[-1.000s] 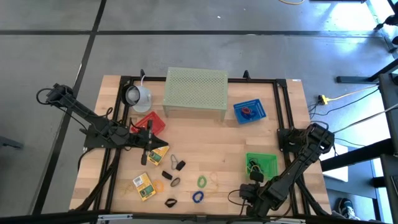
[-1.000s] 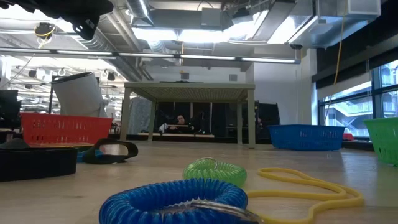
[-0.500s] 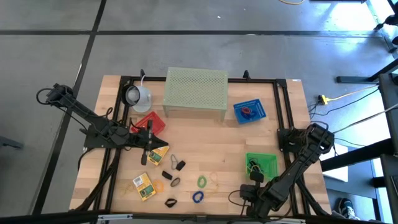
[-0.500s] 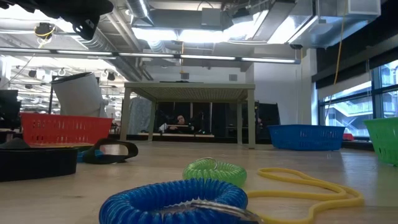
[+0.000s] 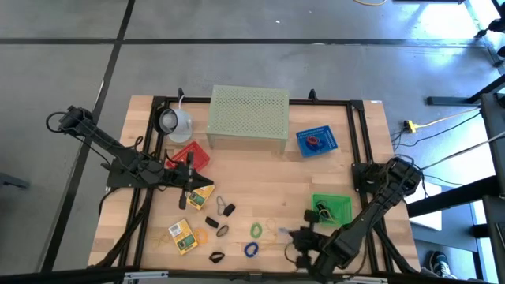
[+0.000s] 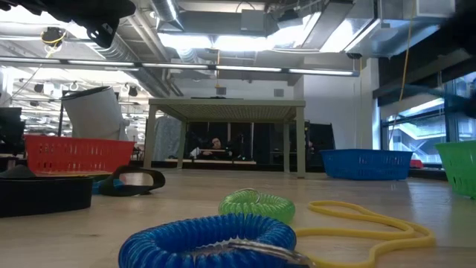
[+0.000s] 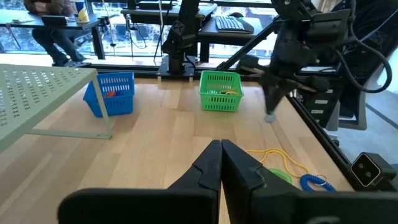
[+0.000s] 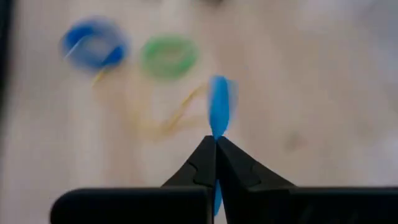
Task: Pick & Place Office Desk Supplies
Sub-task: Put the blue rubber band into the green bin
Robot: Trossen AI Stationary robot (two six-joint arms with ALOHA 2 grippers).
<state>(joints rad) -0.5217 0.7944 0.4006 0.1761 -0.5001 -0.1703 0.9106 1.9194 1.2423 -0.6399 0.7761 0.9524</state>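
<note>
Small supplies lie on the wooden table: a blue coil loop [image 5: 251,249] [image 6: 208,242], a green coil loop [image 5: 256,230] [image 6: 256,205], a yellow band [image 5: 272,227] [image 6: 364,223], black clips [image 5: 229,210] and yellow packets [image 5: 183,235]. My right gripper [image 5: 298,237] [image 8: 216,140] hovers near the table's near edge, just right of the loops, shut on a thin blue piece. My left gripper [image 5: 193,180] [image 7: 221,146] is shut and holds nothing; it waits over a yellow packet [image 5: 200,192] beside the red basket. My right gripper pinches a thin blue piece [image 8: 217,102] between its two fingers. The piece shows edge-on and sticks out past the fingertips. The view is blurred, so I cannot tell which part of it is held. It is lifted clear of the table.
The pale green perforated stand [image 5: 248,117] is at the far middle, with a white cup-like thing [image 5: 175,121] to its left. A red basket [image 5: 189,155], a blue basket [image 5: 317,140] and a green basket [image 5: 331,207] sit on the table. A black frame rail [image 5: 353,134] runs along the right.
My right arm has swung along the near edge toward the table's left, closer to the loops, and shows motion blur. The left arm and the loose items have kept still.
</note>
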